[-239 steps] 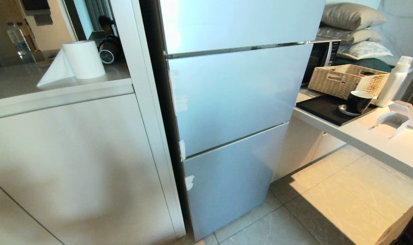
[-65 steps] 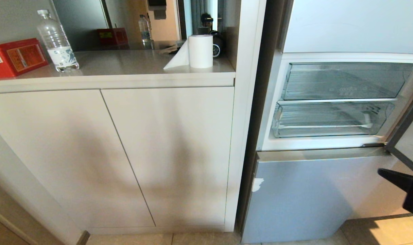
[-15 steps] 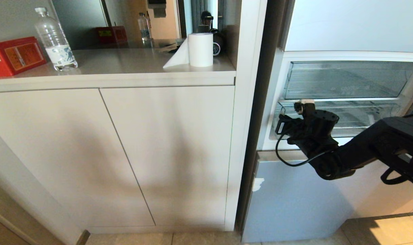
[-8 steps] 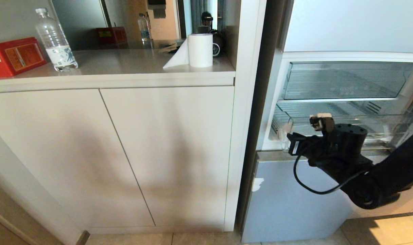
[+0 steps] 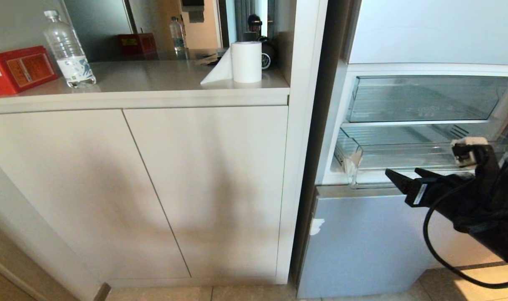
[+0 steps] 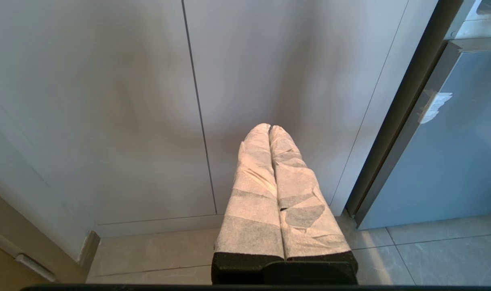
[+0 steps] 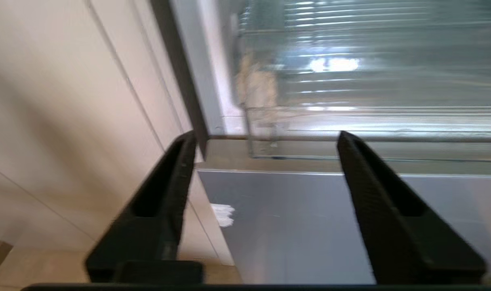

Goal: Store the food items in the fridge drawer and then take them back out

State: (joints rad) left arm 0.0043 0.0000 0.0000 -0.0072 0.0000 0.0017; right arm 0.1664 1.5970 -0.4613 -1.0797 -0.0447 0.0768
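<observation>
Fridge drawer (image 5: 404,161): the lower of two clear plastic bins inside the open middle section of the fridge, at about 3 o'clock in the head view. It stands pulled partly out, its tall see-through front wall jutting past the fridge frame. Its ribbed floor shows bare where it is visible.
Upper tray (image 5: 425,98): a shallower clear bin directly above the drawer, at about 2 o'clock, pushed in.
Right gripper (image 5: 404,177): at about 4 o'clock in the head view, just in front of the drawer's front wall and a little below its rim, tips pointing toward 9 o'clock. The two black fingers stand wide apart with nothing between them; the right wrist view shows the drawer's left front corner in the gap beyond them, apart from both.
Left gripper (image 6: 269,131): seen only in its own wrist view, hanging before the pale cabinet doors (image 6: 148,101) above the floor tiles; its two wrapped fingers are pressed together, holding nothing.
Food: no fruit shows in any view.
Lower fridge panel (image 5: 362,242): pale blue, closed, right under the drawer, at about 5 o'clock.
Counter (image 5: 153,77): at 10 to 12 o'clock, with a red box (image 5: 17,69), a water bottle (image 5: 70,52) and a paper roll (image 5: 246,62) on it.
</observation>
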